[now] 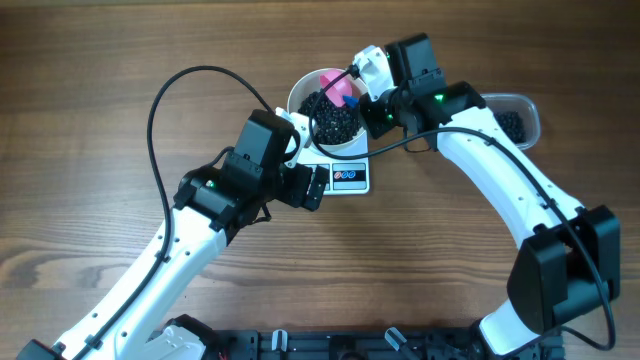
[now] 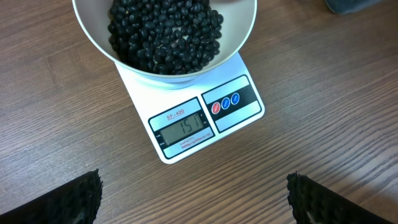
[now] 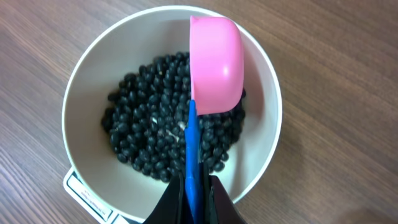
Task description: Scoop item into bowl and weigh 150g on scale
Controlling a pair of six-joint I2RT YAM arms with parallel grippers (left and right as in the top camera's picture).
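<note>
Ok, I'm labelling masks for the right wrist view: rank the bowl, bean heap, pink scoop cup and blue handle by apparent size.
1. bowl
2. bean heap
3. pink scoop cup, held nearer the camera, so it likely looks bigger than it is
4. blue handle

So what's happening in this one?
The right claw is shut on a pink scoop, holding it over the white bowl of black beans. The bowl sits on the scale, whose display reads 151. The left claw hangs open in front of the scale, holding nothing.
</note>
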